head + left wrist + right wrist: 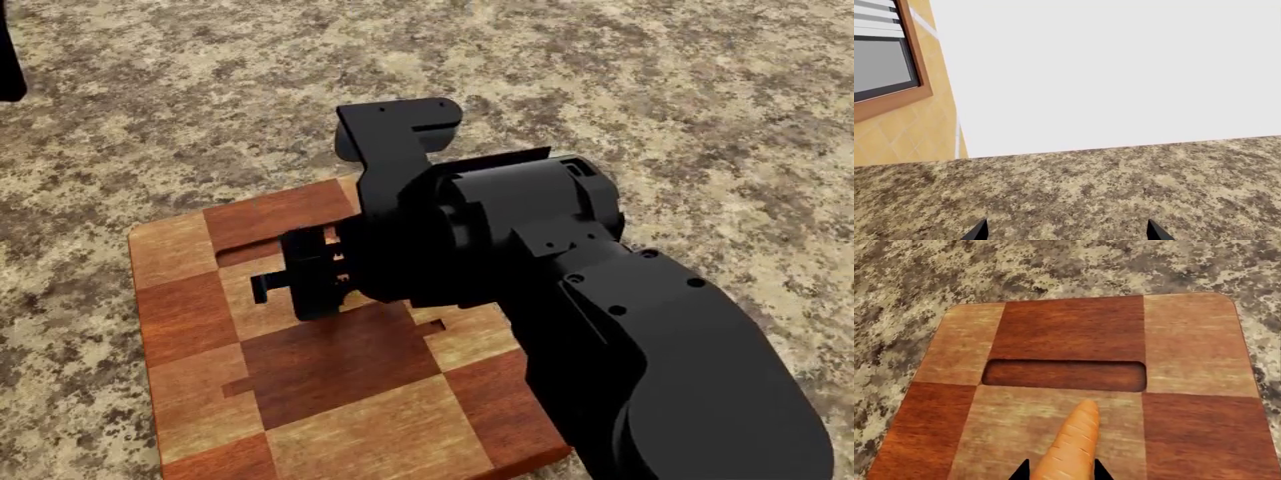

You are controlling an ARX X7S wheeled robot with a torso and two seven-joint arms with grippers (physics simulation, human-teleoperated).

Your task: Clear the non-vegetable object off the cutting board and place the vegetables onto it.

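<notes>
Speckled granite desk [694,90] fills my head view, with the cutting board [334,400] under my right arm. On the right wrist camera, the carrot piece [1071,445] is held above a tan square, its long axis running straight out from the right gripper [1061,472], tip pointing at the slot groove [1064,375]. Its thick end sits between the two fingertips, which pinch it. My left gripper [1066,231] hangs spread over bare desk, well away, so the right arm is nearer.
</notes>
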